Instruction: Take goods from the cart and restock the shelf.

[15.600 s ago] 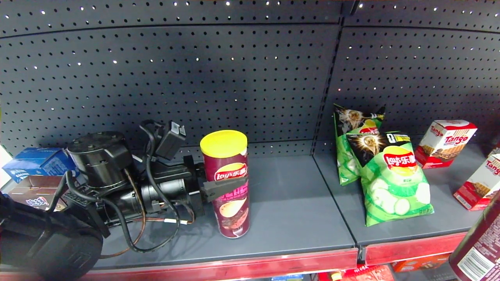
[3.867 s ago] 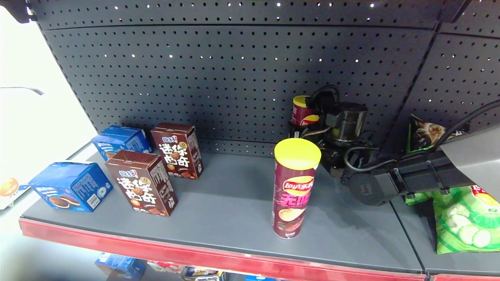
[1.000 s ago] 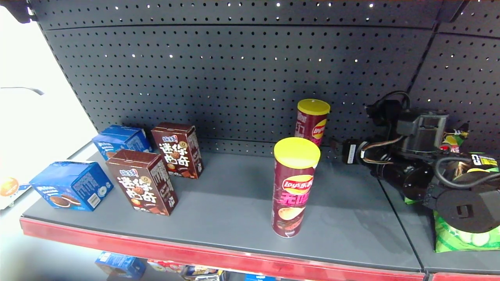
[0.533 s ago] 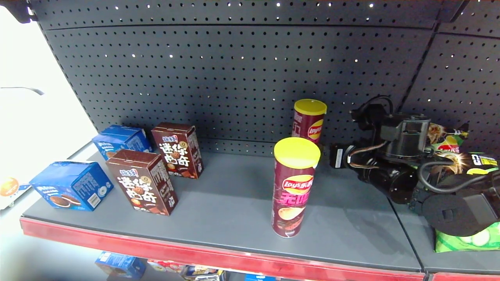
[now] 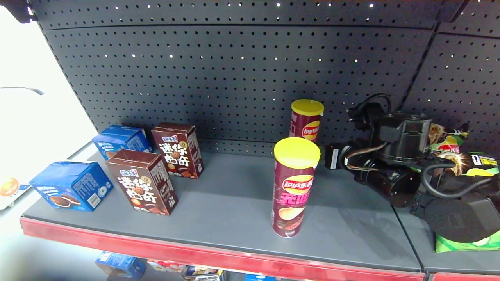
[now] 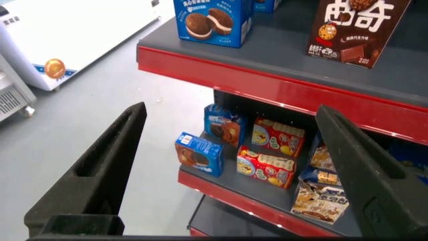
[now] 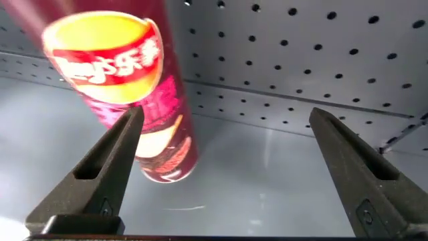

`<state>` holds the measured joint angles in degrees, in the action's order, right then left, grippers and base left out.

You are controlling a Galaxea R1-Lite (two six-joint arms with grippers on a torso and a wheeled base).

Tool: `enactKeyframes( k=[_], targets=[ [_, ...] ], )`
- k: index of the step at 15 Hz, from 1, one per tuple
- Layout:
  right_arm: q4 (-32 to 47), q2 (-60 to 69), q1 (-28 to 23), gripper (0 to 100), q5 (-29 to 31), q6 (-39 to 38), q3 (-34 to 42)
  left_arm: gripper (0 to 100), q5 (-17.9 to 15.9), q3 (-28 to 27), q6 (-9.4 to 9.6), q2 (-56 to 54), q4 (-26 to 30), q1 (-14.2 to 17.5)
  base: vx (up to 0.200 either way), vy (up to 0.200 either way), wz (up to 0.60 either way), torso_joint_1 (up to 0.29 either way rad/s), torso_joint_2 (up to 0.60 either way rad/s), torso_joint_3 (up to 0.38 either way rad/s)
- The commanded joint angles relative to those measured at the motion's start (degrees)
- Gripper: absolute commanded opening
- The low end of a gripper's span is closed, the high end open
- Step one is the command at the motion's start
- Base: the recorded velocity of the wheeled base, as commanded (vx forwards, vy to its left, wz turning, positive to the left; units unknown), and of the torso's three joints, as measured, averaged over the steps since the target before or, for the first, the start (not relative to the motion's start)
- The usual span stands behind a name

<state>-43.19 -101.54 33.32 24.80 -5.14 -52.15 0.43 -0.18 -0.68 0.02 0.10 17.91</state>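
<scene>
Two maroon chip cans with yellow lids stand on the grey shelf (image 5: 218, 210). The front can (image 5: 295, 187) is upright near the shelf's edge. The back can (image 5: 306, 119) stands by the pegboard; in the right wrist view it (image 7: 130, 87) looks blurred, just beyond one finger (image 7: 100, 181). My right gripper (image 5: 324, 153) is open beside the back can, on its right, with nothing held. My left gripper (image 6: 231, 174) is open and low, in front of the shelf's red edge (image 6: 281, 84).
Blue cookie boxes (image 5: 72, 185) and brown ones (image 5: 142, 181) stand on the shelf's left part. Green chip bags (image 5: 465, 164) lie to the right, behind my right arm. A lower shelf holds several small boxes (image 6: 267, 150). The pegboard (image 5: 218, 78) closes the back.
Within the last second my right gripper slid left toward the back can, and that can shifted slightly left. Earlier, this gripper held that can at the pegboard.
</scene>
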Motion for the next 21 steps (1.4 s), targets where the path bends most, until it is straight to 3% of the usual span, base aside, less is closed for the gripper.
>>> enactKeyframes(
  k=[1,4,6,11,12,14,16,19,21],
  targets=[
    [0.39,1.96,-0.09,100,0.08,0.22,1.17,100,0.01,0.01,-0.02,-0.02,-0.01,0.02,0.000,0.000,0.00,0.000,0.00,0.000],
    [0.56,7.23,-2.12,100,0.78,2.60,3.90,100,0.01,0.01,-0.02,-0.02,-0.01,0.02,0.000,0.000,0.00,0.000,0.00,0.000],
    [0.04,12.85,-2.91,100,0.25,6.46,8.82,100,0.01,0.01,-0.02,-0.02,-0.01,0.02,0.000,0.000,0.00,0.000,0.00,0.000],
    [0.83,27.27,-3.52,100,-0.19,6.90,20.95,100,0.01,0.01,-0.02,-0.02,-0.01,0.02,0.000,0.000,0.00,0.000,0.00,0.000],
    [1.71,31.40,-5.90,100,-1.07,6.99,23.41,100,0.01,0.01,-0.02,-0.02,-0.01,0.02,0.000,0.000,0.00,0.000,0.00,0.000],
    [9.09,42.12,-15.39,100,-8.01,7.34,25.17,100,0.01,0.01,-0.02,-0.02,-0.01,0.02,0.000,0.000,0.00,0.000,0.00,0.000],
    [15.15,50.56,-19.78,100,-11.52,7.34,26.66,100,0.01,0.01,-0.02,-0.02,-0.01,0.02,0.000,0.000,0.00,0.000,0.00,0.000],
    [22.54,63.39,-22.77,100,-11.00,7.34,31.94,100,0.01,0.01,-0.02,-0.02,-0.01,0.11,0.000,0.000,0.00,0.000,0.00,0.000],
    [22.98,69.28,-28.13,100,-10.82,6.99,38.18,100,0.01,0.01,-0.02,-0.02,-0.01,0.02,0.000,0.000,0.00,0.000,0.00,0.000]
  ],
)
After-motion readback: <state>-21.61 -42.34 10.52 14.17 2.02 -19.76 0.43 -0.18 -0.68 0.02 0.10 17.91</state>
